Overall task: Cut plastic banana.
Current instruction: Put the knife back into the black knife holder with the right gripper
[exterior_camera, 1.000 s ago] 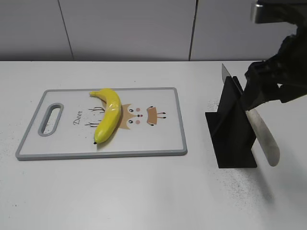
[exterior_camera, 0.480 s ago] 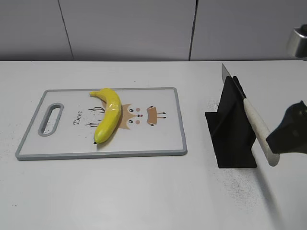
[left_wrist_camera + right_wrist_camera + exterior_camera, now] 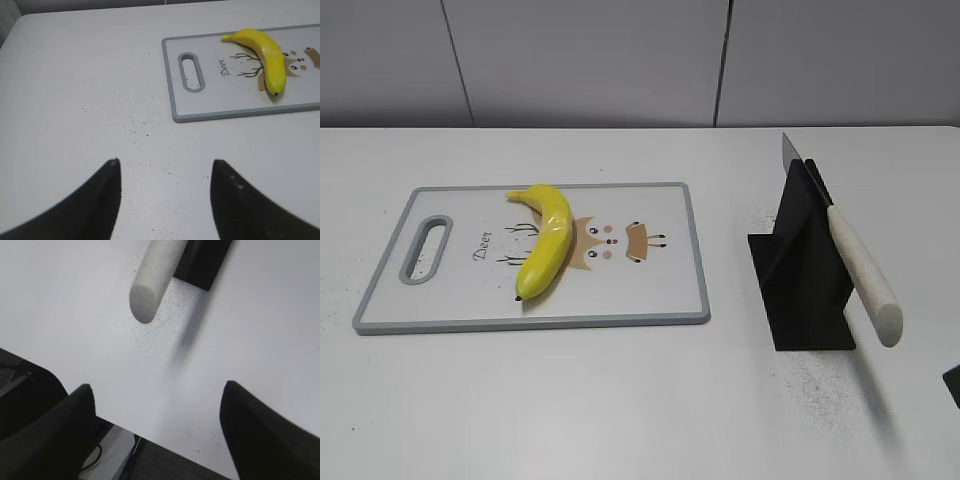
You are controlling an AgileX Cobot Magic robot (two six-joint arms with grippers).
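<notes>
The yellow plastic banana (image 3: 546, 241) lies whole on the grey-rimmed cutting board (image 3: 650, 300), near its middle; it also shows in the left wrist view (image 3: 267, 56). A knife with a white handle (image 3: 863, 275) rests in a black stand (image 3: 802, 270) to the right of the board; its handle end shows in the right wrist view (image 3: 152, 282). My left gripper (image 3: 164, 162) is open and empty over bare table, near the left end of the board. My right gripper (image 3: 157, 387) is open and empty near the table's front edge, apart from the handle. Only a dark corner of the right arm (image 3: 952, 385) shows in the exterior view.
The cutting board (image 3: 240, 112) has a slot handle (image 3: 191, 72) at its left end. Black specks lie scattered on the white table. In the right wrist view the table edge (image 3: 125, 432) and the floor below show.
The right arm has drawn back from the knife handle, down and to the right, almost out of the exterior view. The knife stays in its stand. Banana and board have not moved.
</notes>
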